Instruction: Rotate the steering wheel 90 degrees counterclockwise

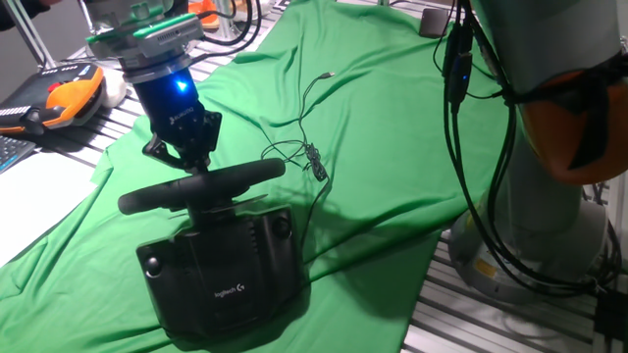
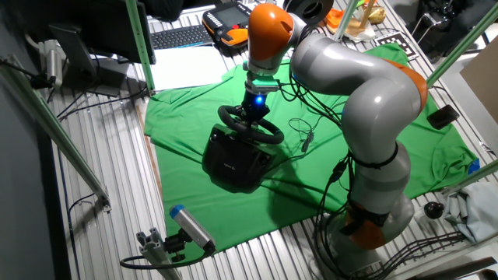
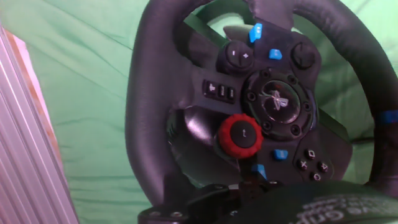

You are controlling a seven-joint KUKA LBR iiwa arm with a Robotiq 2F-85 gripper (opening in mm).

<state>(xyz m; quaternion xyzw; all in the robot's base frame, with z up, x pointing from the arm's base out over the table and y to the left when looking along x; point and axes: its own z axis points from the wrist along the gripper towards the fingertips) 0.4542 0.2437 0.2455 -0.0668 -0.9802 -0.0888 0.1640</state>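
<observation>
End effector [image 1: 201,165]: on far rim of wheel [image 1: 201,186], fully shut | hub appears rotated | remaining turn unclear | green-clothed counter [image 1: 392,147].

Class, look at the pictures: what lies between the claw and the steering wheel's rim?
Nothing: in one fixed view the claw sits right at the steering wheel rim, no gap visible.
</observation>
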